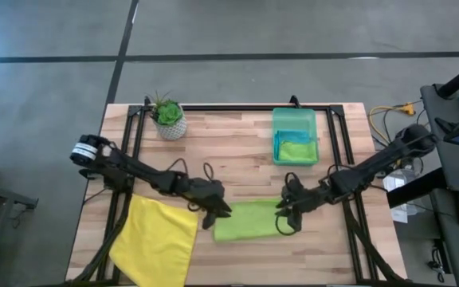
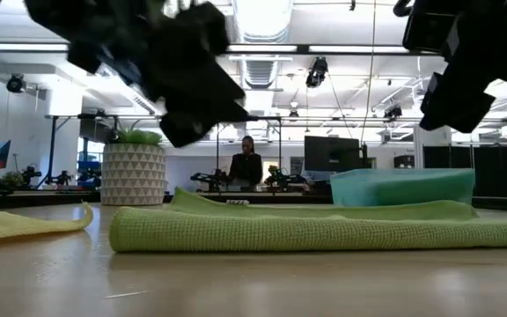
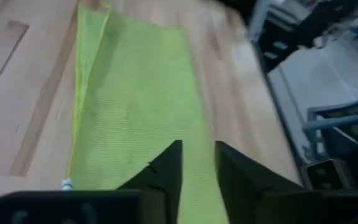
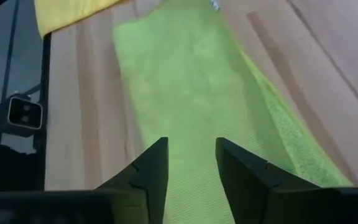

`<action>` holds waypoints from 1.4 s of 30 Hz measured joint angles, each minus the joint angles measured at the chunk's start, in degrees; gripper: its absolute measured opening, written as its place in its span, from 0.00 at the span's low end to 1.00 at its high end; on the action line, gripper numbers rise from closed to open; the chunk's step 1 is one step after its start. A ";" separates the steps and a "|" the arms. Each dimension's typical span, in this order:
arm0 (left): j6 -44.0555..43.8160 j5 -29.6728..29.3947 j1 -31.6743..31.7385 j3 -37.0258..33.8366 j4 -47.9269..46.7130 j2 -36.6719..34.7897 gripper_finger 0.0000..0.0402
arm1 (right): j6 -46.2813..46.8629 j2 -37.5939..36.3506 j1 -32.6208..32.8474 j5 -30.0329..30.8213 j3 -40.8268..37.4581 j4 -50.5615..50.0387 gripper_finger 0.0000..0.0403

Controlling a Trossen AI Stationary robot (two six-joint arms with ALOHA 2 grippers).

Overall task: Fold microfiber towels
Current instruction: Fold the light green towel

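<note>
A lime green towel (image 1: 249, 221), folded into a long strip, lies at 6 o'clock on the table (image 1: 237, 151), the yellow towel (image 1: 156, 237) spread at its 9 o'clock. Its loose top layer could slide or spring open if a finger drags across it. The left gripper (image 1: 211, 214) and right gripper (image 1: 285, 212) hover over opposite ends, fingers parted, holding nothing.

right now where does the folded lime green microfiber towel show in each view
high view: folded lime green microfiber towel lies low centre, between both grippers.
low view: it stretches across the middle, on the table.
left wrist view: it fills the centre, beyond the fingers.
right wrist view: it runs up the centre.
shared landmark: bright yellow towel, beside it in the high, low and right wrist views.
</note>
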 joint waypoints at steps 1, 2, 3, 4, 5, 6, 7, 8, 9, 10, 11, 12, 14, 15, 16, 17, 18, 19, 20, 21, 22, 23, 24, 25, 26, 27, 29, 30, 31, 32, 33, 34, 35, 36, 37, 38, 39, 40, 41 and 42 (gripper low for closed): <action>-0.19 -0.28 -0.46 0.86 -0.43 1.33 0.15 | 0.07 0.24 0.50 0.08 0.03 0.03 0.31; -0.26 -0.61 -0.92 1.64 -0.59 2.91 0.11 | -0.43 0.55 0.80 0.21 0.06 -0.01 0.31; -0.23 -0.86 -1.36 2.65 -0.21 4.57 0.07 | -1.55 0.98 0.86 0.30 0.05 -0.10 0.30; -0.25 -1.40 -1.76 3.33 0.03 6.29 0.04 | -2.78 1.60 0.86 0.31 -0.11 -0.51 0.29; -0.56 -1.74 -1.91 3.74 -0.40 7.95 0.02 | -3.40 2.49 0.59 0.34 -0.35 -1.10 0.29; -1.24 -1.76 -1.95 4.28 -0.68 9.54 0.01 | -3.71 3.55 -0.16 -0.01 -0.49 -1.71 0.28; -2.04 -1.85 -1.86 4.93 -0.72 11.06 0.02 | -3.80 4.77 -0.91 -1.48 -0.70 -1.92 0.28; -2.99 -1.85 -1.84 5.43 -0.72 12.28 0.02 | -3.94 6.04 -1.76 -3.75 -0.85 -2.11 0.27; -3.99 -1.84 -1.88 5.84 -0.74 12.98 0.02 | -4.21 7.39 -2.51 -5.93 -0.88 -2.05 0.26; -4.28 -1.74 -2.02 6.25 -0.67 13.57 0.01 | -4.37 8.74 -2.93 -7.34 -0.90 -1.97 0.25; -4.34 -1.68 -2.35 6.71 -0.42 14.01 0.01 | -4.36 10.03 -3.20 -7.82 -0.92 -2.00 0.24; -4.34 -1.47 -2.80 6.88 -0.40 14.13 0.00 | -4.38 11.06 -3.63 -7.82 -0.93 -2.01 0.22; -4.33 -0.99 -3.44 7.03 -2.08 14.13 0.00 | -4.53 12.95 -4.79 -7.63 -0.93 -1.97 0.19; -4.34 -0.83 -3.68 7.14 -2.69 14.13 0.00 | -4.58 13.68 -5.58 -7.41 -0.93 -2.01 0.18; -4.32 -0.85 -3.86 7.15 -3.58 14.05 0.00 | -4.53 14.41 -6.34 -7.35 -0.93 -2.03 0.16; -4.34 -0.92 -4.10 7.13 -4.62 13.98 0.00 | -4.53 14.79 -6.93 -7.20 -0.91 -1.91 0.15; -4.34 -0.91 -4.28 7.13 -5.24 13.96 0.00 | -4.52 15.01 -7.52 -6.92 -0.91 -1.78 0.14; -4.32 -0.86 -4.58 7.11 -5.79 13.96 0.00 | -4.51 15.13 -8.08 -6.62 -0.91 -1.75 0.13; -4.30 -0.66 -4.87 7.11 -6.42 13.98 0.00 | -4.52 15.13 -8.53 -6.35 -0.91 -1.74 0.12; -4.30 -0.45 -5.14 7.09 -6.85 13.98 0.00 | -4.65 15.06 -9.12 -6.19 -0.93 -1.76 0.11; -4.29 -0.36 -5.42 7.09 -7.25 13.98 0.00 | -4.82 14.86 -9.69 -6.00 -1.01 -1.80 0.11; -4.23 -0.36 -5.66 7.09 -7.88 13.98 0.00 | -4.82 14.71 -10.19 -5.79 -1.09 -2.02 0.10; -4.13 -0.32 -5.81 7.03 -8.26 13.98 0.00 | -4.82 14.50 -10.63 -5.69 -1.19 -2.05 0.10; -4.09 -0.32 -5.93 6.93 -8.30 13.99 0.00 | -4.84 14.25 -10.97 -5.70 -1.29 -2.06 0.09; -4.08 -0.34 -6.00 6.80 -8.30 14.00 0.00 | -4.91 13.98 -11.27 -5.71 -1.32 -2.15 0.09; -4.06 -0.34 -6.07 6.66 -8.24 14.00 0.00 | -5.04 13.70 -11.49 -5.73 -1.34 -2.18 0.09; -4.10 -0.34 -6.10 6.26 -8.01 14.00 0.00 | -5.29 13.03 -11.98 -5.71 -1.34 -2.13 0.08; -4.12 -0.34 -6.10 6.09 -7.91 13.99 0.00 | -5.33 12.54 -12.21 -5.69 -1.34 -2.14 0.08; -4.15 -0.33 -6.10 5.99 -7.87 13.97 0.00 | -5.36 11.92 -12.35 -5.69 -1.34 -2.11 0.08; -4.14 -0.33 -6.10 5.98 -7.98 13.78 0.00 | -5.40 11.13 -12.43 -5.74 -1.34 -2.11 0.08; -3.99 -0.35 -6.12 5.88 -8.46 13.21 0.00 | -5.41 10.12 -12.39 -5.95 -1.34 -2.16 0.08; -3.33 -0.45 -6.28 5.82 -9.19 12.31 0.00 | -5.41 8.94 -12.16 -6.68 -1.34 -2.10 0.08; -2.22 -0.82 -6.56 5.90 -9.51 11.01 0.00 | -5.47 7.60 -11.52 -7.53 -1.34 -1.75 0.08; -0.78 -1.45 -6.99 6.25 -9.51 9.47 0.00 | -5.76 6.31 -10.59 -8.59 -1.34 -1.26 0.08; 0.75 -2.23 -7.52 6.70 -8.99 7.85 0.00 | -5.93 5.16 -9.36 -9.48 -1.34 -0.65 0.08; 2.15 -2.77 -8.07 7.03 -8.52 6.07 0.00 | -6.06 4.01 -7.81 -10.00 -1.34 -0.18 0.08; 3.59 -3.37 -8.64 7.09 -8.66 4.67 0.00 | -6.11 2.96 -6.00 -10.23 -1.34 -0.09 0.08; 4.76 -3.44 -9.13 7.09 -9.29 4.03 0.00 | -6.21 2.26 -4.26 -10.19 -1.34 -0.07 0.08; 4.89 -3.44 -9.70 7.07 -10.11 3.75 0.00 | -6.32 1.80 -2.37 -9.78 -1.34 -0.11 0.08; 4.65 -3.54 -10.25 6.89 -11.48 3.74 0.00 | -6.30 1.58 -0.43 -8.84 -1.46 -0.26 0.08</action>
